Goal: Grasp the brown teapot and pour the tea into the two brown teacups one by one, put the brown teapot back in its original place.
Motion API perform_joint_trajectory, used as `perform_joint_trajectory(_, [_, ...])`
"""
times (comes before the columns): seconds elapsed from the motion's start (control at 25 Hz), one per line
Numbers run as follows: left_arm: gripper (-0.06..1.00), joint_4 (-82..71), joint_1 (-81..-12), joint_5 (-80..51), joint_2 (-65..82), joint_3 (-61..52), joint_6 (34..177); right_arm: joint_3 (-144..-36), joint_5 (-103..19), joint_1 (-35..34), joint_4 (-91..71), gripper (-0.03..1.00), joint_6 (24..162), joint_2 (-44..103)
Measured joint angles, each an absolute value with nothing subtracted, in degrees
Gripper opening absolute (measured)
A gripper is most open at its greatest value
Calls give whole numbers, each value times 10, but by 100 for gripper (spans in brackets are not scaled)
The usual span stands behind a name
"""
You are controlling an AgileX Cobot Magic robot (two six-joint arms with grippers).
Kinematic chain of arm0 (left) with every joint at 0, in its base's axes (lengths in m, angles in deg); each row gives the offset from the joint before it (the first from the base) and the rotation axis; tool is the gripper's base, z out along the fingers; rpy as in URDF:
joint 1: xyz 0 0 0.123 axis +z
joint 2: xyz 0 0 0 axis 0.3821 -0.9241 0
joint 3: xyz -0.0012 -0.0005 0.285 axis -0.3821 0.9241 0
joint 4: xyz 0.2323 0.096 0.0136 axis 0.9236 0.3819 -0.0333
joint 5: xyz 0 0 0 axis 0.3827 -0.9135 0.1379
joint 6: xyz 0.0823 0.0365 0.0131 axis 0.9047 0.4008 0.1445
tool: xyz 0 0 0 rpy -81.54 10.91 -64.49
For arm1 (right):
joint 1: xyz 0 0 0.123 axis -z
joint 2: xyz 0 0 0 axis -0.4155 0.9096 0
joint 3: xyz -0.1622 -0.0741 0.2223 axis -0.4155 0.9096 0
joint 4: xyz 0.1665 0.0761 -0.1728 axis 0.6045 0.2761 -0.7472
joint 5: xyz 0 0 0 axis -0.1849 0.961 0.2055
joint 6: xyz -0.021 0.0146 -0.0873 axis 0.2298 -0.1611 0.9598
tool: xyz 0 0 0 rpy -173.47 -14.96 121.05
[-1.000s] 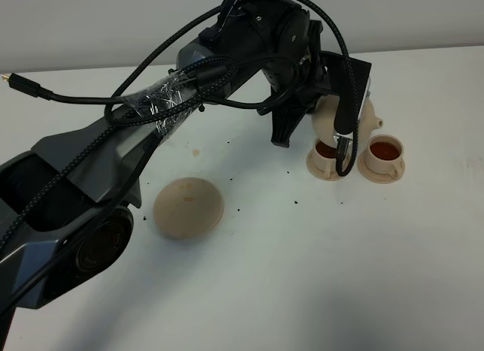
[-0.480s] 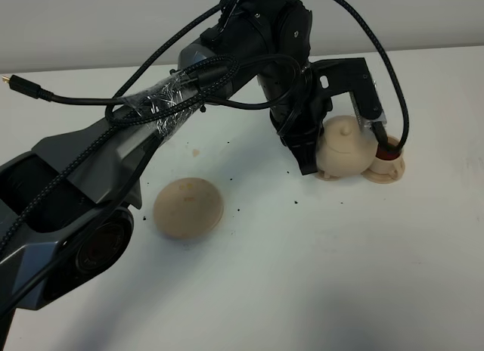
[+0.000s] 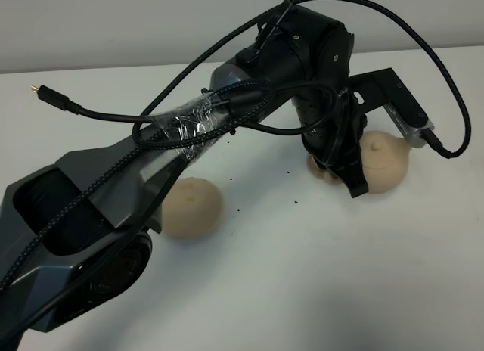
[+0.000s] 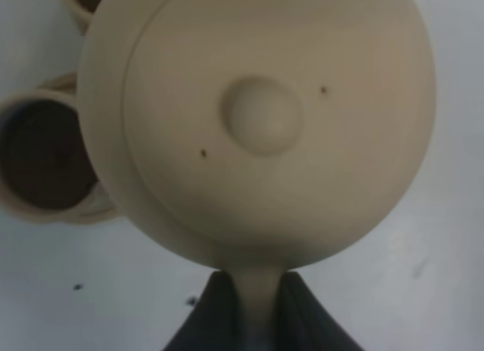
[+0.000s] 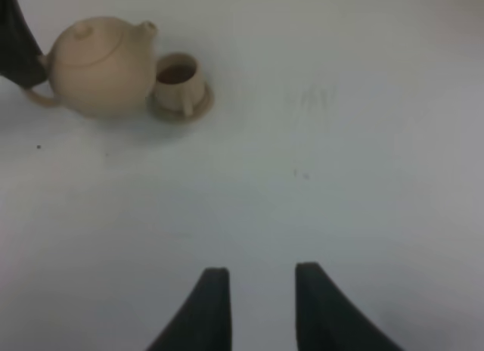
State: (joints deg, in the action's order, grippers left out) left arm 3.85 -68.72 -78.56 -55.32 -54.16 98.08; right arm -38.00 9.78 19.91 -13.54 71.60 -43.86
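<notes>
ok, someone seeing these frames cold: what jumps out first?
The big black left arm sweeping across the white table, its left gripper shut on the loop handle of the brown teapot at the far right. Next, the teacup full of dark tea beside the pot. Then the bare round saucer left of centre, waiting for the pot.

My left arm (image 3: 113,177) is a chunky dark-grey and black shell, with thick braided black cables (image 3: 227,56) looped over it and taped down with crinkly clear wrap (image 3: 189,120). One loose cable ends in a gold plug (image 3: 38,90).
</notes>
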Motion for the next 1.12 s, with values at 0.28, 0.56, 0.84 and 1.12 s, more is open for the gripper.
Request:
perform_joint_trajectory(0.28, [15,33,-700,-786,-555,-487,943,-380,98,199,-135,24,716,-439])
perform_joint_trajectory(0.56, [15,30,-704,-786,-551,-475,940,-380,98,199,-135,24,716,-439])
perform_joint_trajectory(0.84, [15,60,-704,-786,-514,-472,919,-380,98,199,-135,24,716,-439])
perform_joint_trajectory(1.12, [15,79,-678,-786,-411,-347,898,-380,98,199,-135,24,716,-439])
